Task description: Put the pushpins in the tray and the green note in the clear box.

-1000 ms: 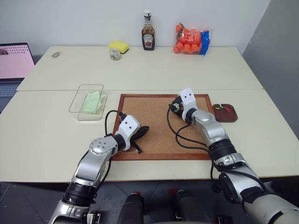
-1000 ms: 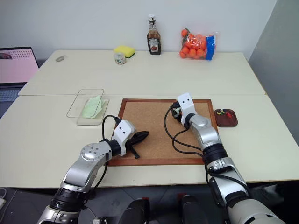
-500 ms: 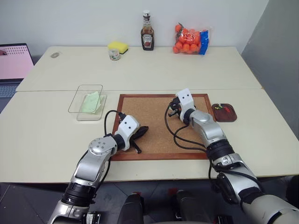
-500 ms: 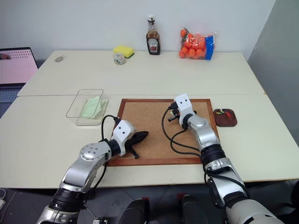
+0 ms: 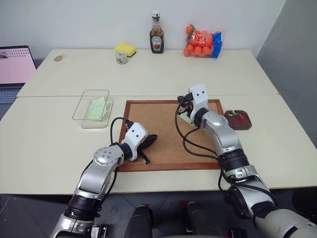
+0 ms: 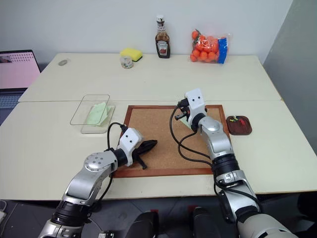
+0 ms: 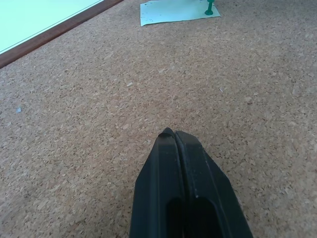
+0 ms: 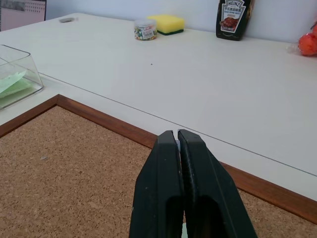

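Both end effectors clenched over the corkboard (image 5: pixel 163 134).

The left end effector (image 5: pixel 148 140) rests shut near the front edge. Farther in, the right end effector (image 8: pixel 179 136) hovers shut above a green note (image 7: pixel 178 10) with one green pushpin (image 7: pixel 210 7). The tray (image 5: pixel 238 120) lies right; the clear box (image 5: pixel 94 108) holding green paper lies left.

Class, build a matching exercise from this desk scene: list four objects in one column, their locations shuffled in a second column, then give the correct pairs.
Objects:
1. ketchup bottle
2. clear box
3. brown tray
4. left gripper

Locations:
A. just right of the corkboard
B. over the corkboard's near-left part
C. far edge of the table, by the wall
D. left of the corkboard, green paper inside

Pairs: 1-C, 2-D, 3-A, 4-B
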Motion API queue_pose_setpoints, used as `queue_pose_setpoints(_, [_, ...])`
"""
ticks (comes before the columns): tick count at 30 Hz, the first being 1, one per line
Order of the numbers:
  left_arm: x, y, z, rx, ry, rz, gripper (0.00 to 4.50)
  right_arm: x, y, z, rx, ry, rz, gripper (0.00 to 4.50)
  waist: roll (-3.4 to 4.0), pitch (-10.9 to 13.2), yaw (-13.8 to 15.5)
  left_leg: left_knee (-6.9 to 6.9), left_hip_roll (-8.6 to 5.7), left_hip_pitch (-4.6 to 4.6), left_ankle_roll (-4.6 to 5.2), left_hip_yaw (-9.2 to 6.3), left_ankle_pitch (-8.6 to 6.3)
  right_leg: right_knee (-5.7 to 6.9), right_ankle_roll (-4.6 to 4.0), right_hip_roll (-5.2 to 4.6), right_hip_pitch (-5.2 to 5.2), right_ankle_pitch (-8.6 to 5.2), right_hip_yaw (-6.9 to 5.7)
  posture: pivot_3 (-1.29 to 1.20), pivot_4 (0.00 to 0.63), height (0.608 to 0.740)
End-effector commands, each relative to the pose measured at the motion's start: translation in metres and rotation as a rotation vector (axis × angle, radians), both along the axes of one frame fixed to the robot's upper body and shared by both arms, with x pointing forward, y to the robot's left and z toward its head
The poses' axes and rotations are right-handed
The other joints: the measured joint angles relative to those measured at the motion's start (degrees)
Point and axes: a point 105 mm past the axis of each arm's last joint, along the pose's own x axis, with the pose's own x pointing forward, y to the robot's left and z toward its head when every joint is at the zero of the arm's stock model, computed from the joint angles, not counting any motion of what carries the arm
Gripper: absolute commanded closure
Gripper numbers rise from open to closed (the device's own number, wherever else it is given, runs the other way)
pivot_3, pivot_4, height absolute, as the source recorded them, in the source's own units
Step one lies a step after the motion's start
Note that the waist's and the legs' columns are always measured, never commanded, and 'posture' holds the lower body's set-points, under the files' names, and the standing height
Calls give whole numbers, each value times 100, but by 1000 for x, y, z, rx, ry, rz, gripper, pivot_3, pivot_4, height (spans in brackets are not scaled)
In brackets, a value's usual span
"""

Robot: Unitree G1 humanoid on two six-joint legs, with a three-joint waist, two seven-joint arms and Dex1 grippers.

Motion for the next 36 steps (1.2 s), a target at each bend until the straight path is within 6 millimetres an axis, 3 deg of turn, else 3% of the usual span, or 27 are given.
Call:
queue_pose_setpoints(1, [-10, -1, -21, 39, 85, -22, 4500, -8, -17, 36, 60, -119, -41, 4492, 0, 0, 8, 0, 0, 0, 0, 0, 0, -1, 0, 0, 0, 0, 1, 0, 150, 740])
queue_pose_setpoints(4, [-12, -4, -22, 37, 84, -28, 4500, -17, -43, 40, 67, -127, -84, 4492, 0, 0, 22, 0, -1, -2, 0, 0, 0, -3, 2, -1, 0, -1, 0, 0, 150, 740])
queue_pose_setpoints(8, [-13, -8, -23, 39, 80, -41, 4500, -37, -93, 38, 60, -119, -193, 4492, 0, -2, 55, 1, -3, -12, 0, -9, 0, -17, 16, -5, 4, -9, 0, 0, 150, 740])
queue_pose_setpoints(12, [-12, -9, -23, 39, 79, -45, 4500, -51, -147, 23, -13, -68, -344, 4492, 14, -9, 48, 1, -4, -11, 0, -7, 0, -20, 24, -6, 5, -12, 1, 0, 150, 740])
queue_pose_setpoints(16, [-12, -9, -24, 40, 82, -51, 4500, -55, -186, 1, -97, 7, -456, 4492, 25, -16, 45, 1, -5, -8, 1, -3, 0, -21, 27, -4, 6, -13, 0, 0, 150, 740])
queue_pose_setpoints(21, [-12, -9, -24, 42, 83, -58, 4500, -52, -207, -15, -153, 69, -516, 4492, 28, -18, 41, 2, -6, -6, 1, 5, 0, -23, 33, -4, 7, -11, 1, 0, 150, 740])
queue_pose_setpoints(26, [-11, -9, -24, 45, 82, -63, 4500, -48, -211, -24, -166, 96, -516, 4492, 29, -18, 39, 1, -6, -7, 2, 8, -1, -28, 33, -3, 7, -11, 1, 0, 150, 740])
queue_pose_setpoints(36, [-11, -7, -23, 46, 79, -57, 4500, -45, -213, -26, -170, 89, -529, 2300, 30, -19, 39, 1, -6, -8, 2, 9, -1, -33, 37, -3, 7, -9, 2, 0, 150, 740])
